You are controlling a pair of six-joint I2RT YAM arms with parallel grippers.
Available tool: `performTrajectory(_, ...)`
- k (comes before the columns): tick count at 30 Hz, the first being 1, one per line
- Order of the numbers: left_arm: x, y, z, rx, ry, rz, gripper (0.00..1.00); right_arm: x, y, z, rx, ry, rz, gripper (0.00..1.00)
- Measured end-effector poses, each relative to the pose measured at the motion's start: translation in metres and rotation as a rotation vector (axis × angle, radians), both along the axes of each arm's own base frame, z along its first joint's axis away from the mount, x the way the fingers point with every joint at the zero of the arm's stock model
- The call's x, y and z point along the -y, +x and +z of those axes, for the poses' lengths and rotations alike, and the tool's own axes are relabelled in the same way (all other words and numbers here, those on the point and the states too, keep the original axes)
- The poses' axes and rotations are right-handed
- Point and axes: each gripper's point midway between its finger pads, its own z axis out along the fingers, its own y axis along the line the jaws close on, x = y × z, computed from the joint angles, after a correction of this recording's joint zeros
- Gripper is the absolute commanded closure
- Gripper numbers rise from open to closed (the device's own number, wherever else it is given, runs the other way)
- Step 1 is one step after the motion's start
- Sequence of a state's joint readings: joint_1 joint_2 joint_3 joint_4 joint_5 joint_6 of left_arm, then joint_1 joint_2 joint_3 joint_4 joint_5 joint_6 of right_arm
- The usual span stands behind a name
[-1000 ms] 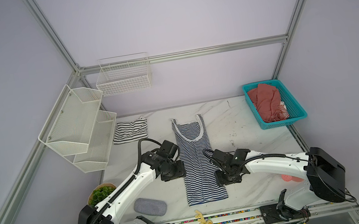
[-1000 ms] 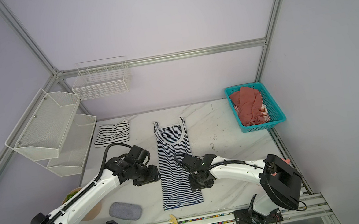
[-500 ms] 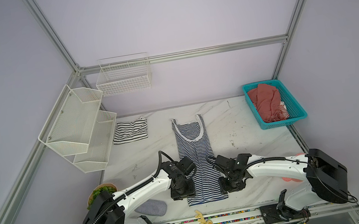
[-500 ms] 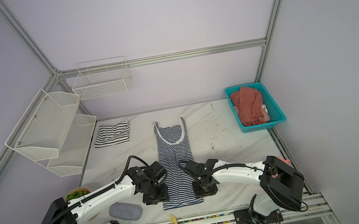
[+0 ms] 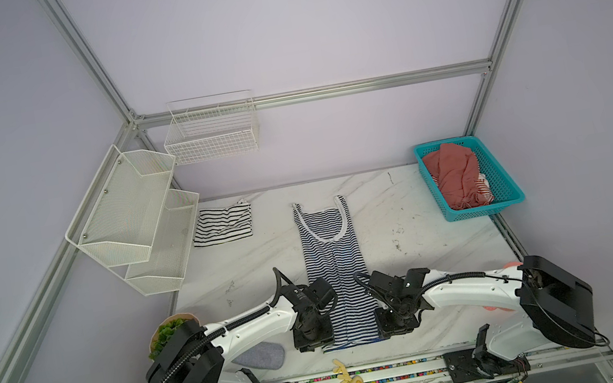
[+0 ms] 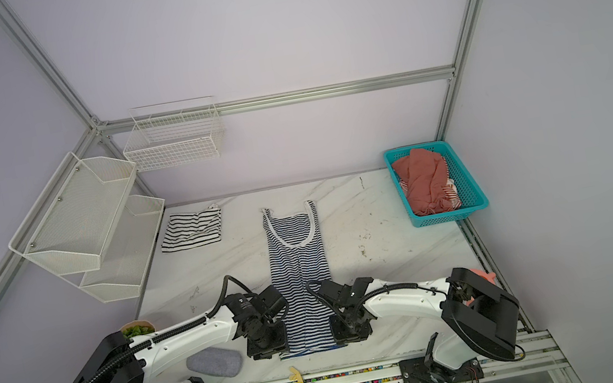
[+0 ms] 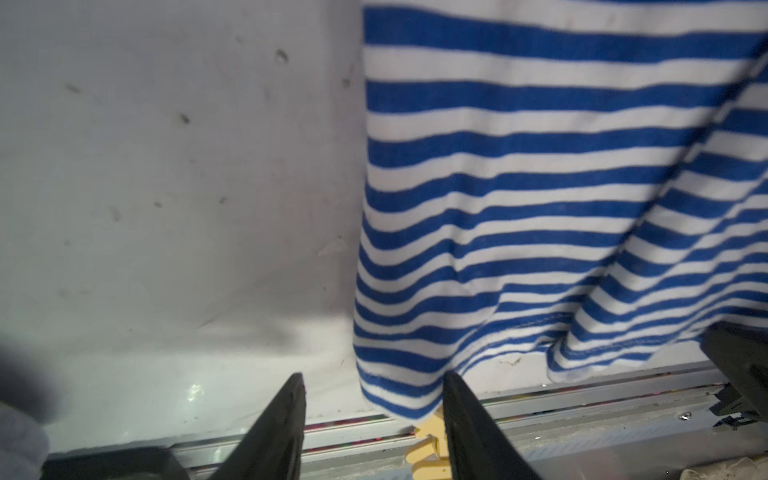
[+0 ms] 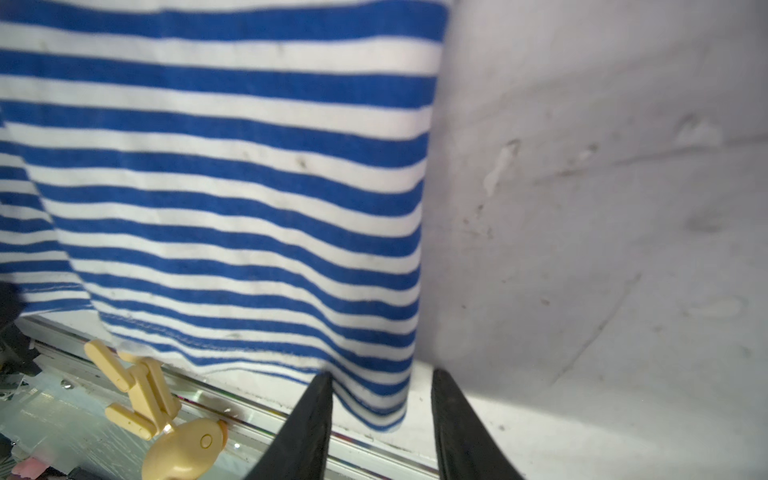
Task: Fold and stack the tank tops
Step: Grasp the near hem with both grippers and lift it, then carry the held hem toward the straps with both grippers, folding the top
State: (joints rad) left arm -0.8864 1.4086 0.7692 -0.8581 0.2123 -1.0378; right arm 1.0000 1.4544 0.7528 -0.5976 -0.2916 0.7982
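Left wrist view shows the navy-striped tank top [image 7: 540, 187], flat on the table [image 5: 404, 205], hem at 6 o'clock, one corner between the spread jaws of the left gripper [image 7: 372, 374], the other between those of the right gripper [image 8: 382, 372]; external views show the white tank top [image 5: 222, 224] folded at 10 o'clock.

A robot lab cell: aluminium frame [image 5: 313, 93], blank walls [image 5: 311, 31], marble tabletop [image 5: 403, 201].

We see a navy-and-white striped tank top [image 5: 332, 255] with white trim; left of it a white top [image 5: 223, 225] with black stripes; right of it a teal basket [image 5: 499, 178].
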Motion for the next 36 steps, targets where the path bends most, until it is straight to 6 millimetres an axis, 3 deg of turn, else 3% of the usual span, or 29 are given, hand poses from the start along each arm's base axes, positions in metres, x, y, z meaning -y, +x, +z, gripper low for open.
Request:
performTrajectory(4,0.002,0.0,-0.003,-0.004,-0.013,0.016,0.59,-0.005,0.0,-0.001,-0.005,0.014,-0.001,0.64)
performTrajectory(9,0.005,-0.002,-0.011,-0.024,-0.013,0.023,0.8,-0.009,0.001,-0.002,-0.004,0.028,-0.002,0.75)
performTrajectory(14,0.009,0.0,-0.011,-0.019,-0.027,0.037,1.0,-0.012,0.002,-0.003,-0.002,0.034,-0.011,1.0)
performTrajectory(19,0.009,0.004,-0.005,0.014,-0.034,0.05,1.0,-0.015,0.009,0.002,0.026,0.029,-0.014,1.0)
performTrajectory(24,0.001,0.016,0.01,0.074,0.015,0.062,1.0,-0.037,0.035,0.031,0.123,0.078,-0.03,1.0)
performTrajectory(29,0.001,0.052,0.039,0.166,0.021,0.093,1.0,-0.045,0.062,0.052,0.195,0.113,-0.052,1.0)
performTrajectory(36,0.0,0.11,0.07,0.274,0.016,0.112,1.0,-0.039,0.118,0.079,0.293,0.148,-0.104,1.0)
